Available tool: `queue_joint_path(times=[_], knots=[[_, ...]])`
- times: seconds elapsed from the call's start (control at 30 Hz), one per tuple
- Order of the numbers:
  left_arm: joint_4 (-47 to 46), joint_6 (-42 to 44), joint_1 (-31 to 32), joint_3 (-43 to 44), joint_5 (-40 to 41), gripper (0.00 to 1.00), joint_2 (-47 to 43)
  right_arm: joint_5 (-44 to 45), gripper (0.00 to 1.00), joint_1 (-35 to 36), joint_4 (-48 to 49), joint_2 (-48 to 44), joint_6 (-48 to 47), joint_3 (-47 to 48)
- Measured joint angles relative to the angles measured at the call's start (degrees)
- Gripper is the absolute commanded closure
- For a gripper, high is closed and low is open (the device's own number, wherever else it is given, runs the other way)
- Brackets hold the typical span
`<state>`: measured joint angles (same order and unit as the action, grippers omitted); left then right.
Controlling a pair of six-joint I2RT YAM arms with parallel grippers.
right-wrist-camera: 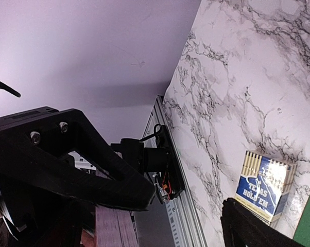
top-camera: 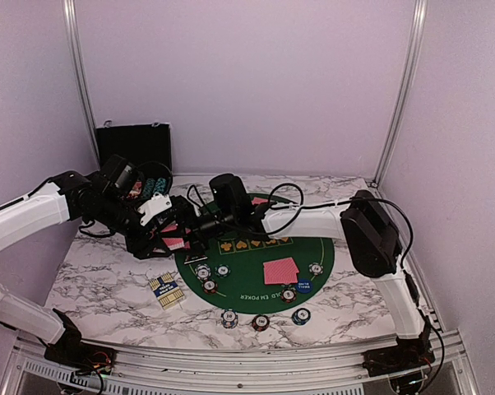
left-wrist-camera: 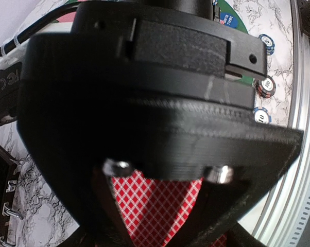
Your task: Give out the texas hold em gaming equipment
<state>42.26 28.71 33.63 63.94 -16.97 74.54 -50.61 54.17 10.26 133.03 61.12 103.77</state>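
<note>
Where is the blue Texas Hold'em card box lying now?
In the top view, the card box lies on the marble table, just left of the green mat.

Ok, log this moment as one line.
left gripper: shut on red-backed cards | right gripper: open, empty | chips: on green mat, some off it

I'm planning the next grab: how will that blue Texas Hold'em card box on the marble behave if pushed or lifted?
The card box lies flat on the smooth-looking marble table, so a push probably slides it rather than tipping it. It looks like thin cardboard, likely light and easily crushed by a hard pinch.
</note>
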Motion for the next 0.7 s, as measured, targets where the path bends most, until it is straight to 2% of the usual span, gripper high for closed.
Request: queue_joint_path(times=[0.17, 0.37, 0.7], knots=[[0.0, 0.0, 0.0, 0.0, 0.0, 1.0, 0.0, -0.6, 0.12, 0.2, 0.0, 0.5, 0.4, 0.3], [0.0, 0.0, 0.0, 0.0, 0.0, 1.0, 0.0, -1.0, 0.26, -0.3, 0.5, 0.5, 0.5, -0.5], [0.2, 0.0, 0.0, 0.0, -0.1, 1.0, 0.2, -1.7, 0.32, -1.9, 3.0, -2.4, 0.4, -5.5]])
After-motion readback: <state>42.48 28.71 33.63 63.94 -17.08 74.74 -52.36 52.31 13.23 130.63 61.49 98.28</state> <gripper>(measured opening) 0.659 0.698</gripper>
